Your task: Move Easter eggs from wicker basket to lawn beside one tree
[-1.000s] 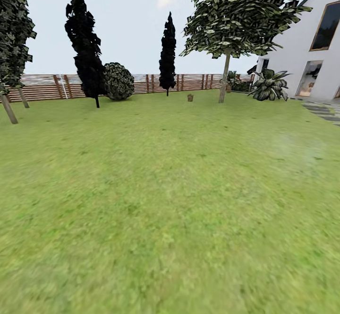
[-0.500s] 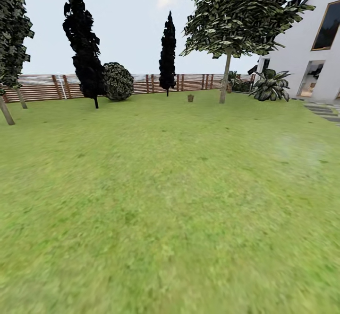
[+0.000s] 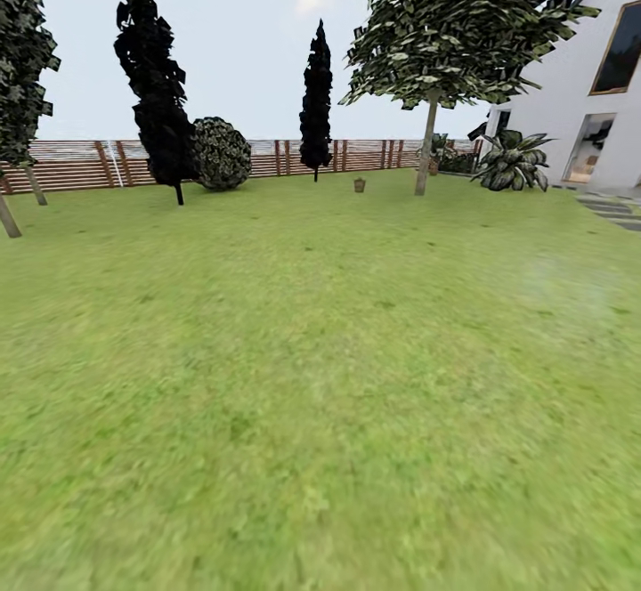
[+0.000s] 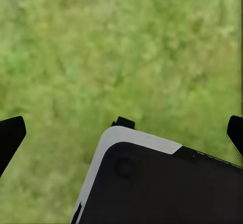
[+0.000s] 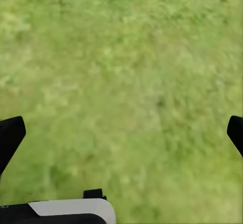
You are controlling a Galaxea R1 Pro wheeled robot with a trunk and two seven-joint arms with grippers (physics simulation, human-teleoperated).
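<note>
Far across the lawn (image 3: 303, 368), a small brown wicker basket (image 3: 359, 184) stands on the grass. It is too distant to make out any Easter eggs in it. Just right of it rises a tree (image 3: 426, 148) with a pale bare trunk and a wide leafy canopy. In the left wrist view, my left gripper (image 4: 124, 133) hangs open over grass, its dark fingertips (image 4: 11, 135) spread wide with nothing between them. In the right wrist view, my right gripper (image 5: 121, 133) is likewise open and empty above the grass.
A brown slat fence (image 3: 80, 164) closes the back of the garden. Two dark cypress-like trees (image 3: 156, 84) and a round bush (image 3: 223, 153) stand before it. A white house (image 3: 588, 101), a spiky plant (image 3: 512, 162) and grey stepping stones (image 3: 614, 213) are at right.
The whole head view has shifted a little: the trees at left have slid toward the picture's left edge, so the camera has moved. Nothing on the lawn has moved.
</note>
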